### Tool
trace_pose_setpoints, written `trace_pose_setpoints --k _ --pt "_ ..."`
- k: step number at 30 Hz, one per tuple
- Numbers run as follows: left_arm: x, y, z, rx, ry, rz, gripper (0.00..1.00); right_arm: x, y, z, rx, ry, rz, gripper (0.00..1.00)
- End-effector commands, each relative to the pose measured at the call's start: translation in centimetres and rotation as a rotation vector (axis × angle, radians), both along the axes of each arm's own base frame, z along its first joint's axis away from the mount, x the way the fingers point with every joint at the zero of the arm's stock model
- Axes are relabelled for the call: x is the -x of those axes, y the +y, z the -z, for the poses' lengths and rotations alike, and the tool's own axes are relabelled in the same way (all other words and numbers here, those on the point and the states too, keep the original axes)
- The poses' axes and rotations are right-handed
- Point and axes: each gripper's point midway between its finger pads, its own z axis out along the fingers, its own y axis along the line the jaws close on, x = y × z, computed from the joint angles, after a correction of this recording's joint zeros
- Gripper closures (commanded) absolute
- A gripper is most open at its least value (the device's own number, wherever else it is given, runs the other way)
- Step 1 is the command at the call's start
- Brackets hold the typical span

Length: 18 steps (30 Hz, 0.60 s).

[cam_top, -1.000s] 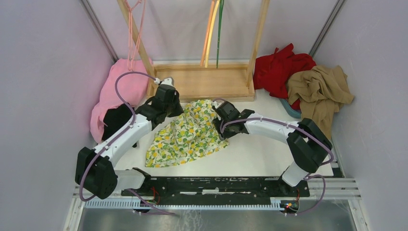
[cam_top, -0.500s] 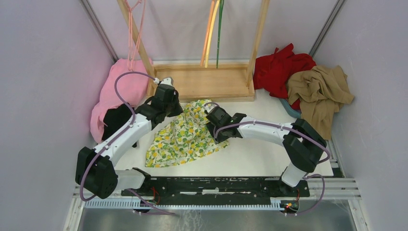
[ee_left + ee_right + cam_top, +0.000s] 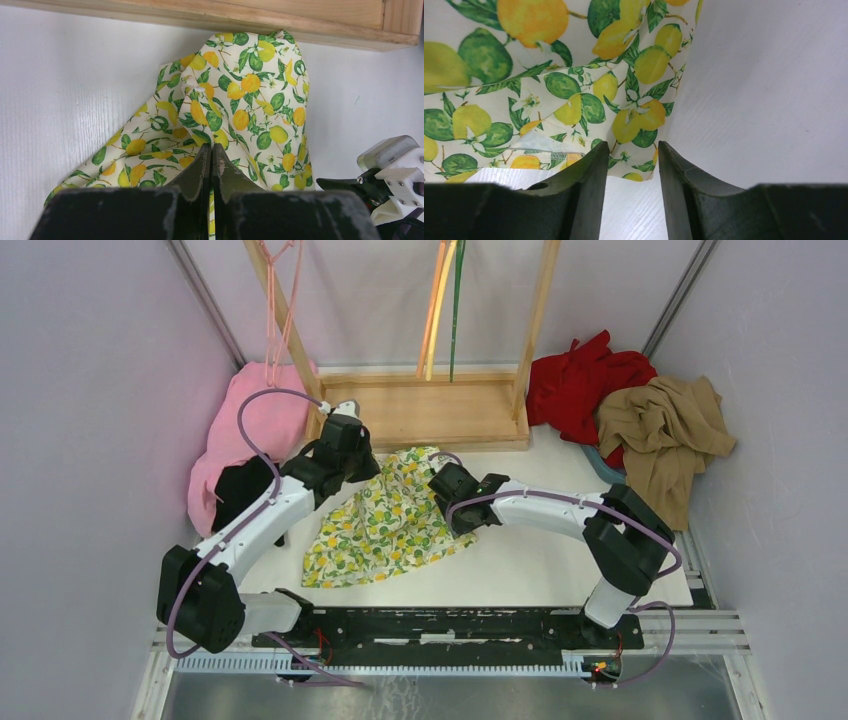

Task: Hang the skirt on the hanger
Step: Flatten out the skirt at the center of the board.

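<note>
Skirt lies spread on the white table between the two arms, its narrow end toward the wooden rack base and its wider hem fanning out toward the near edge. The left gripper sits at the skirt's upper left edge. In the left wrist view the left gripper has its fingers pressed together, with nothing caught between them, and it is above the skirt. The cloth ahead of the fingers is bunched and folded, reaching almost to the rack's wooden rail. The right gripper is down at the skirt's right edge. In the right wrist view the right gripper has its fingers parted with a clear gap. The edge of the skirt lies in that gap, with bare table on the right, and the jaws do not pinch it. The pink hanger hangs at the upper left of the rack beside the left post, well apart from the skirt, with nothing on it. An orange-yellow hanger and a green hanger hang near the middle of the rack. A pink cloth is heaped at the left wall behind the left arm. A red garment and a tan garment are piled at the far right, touching each other.
</note>
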Motion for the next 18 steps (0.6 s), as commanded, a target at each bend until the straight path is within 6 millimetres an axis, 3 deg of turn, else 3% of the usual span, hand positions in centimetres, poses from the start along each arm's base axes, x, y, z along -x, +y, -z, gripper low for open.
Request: trace_pose_setpoints --k 1,10,18 --pt "-0.79 -0.17 -0.67 -0.001 -0.044 0.027 0.94 -0.53 1.65 -1.03 -0.059 -0.020 0.001 0.56" --pt "-0.86 -0.21 -0.70 0.005 -0.043 0.030 0.94 0.02 1.67 -0.65 -0.047 -0.006 -0.010 0.62" --pt "-0.91 -0.25 -0.94 0.007 -0.046 0.034 0.94 0.24 2.00 -0.56 -0.047 -0.004 -0.011 0.53"
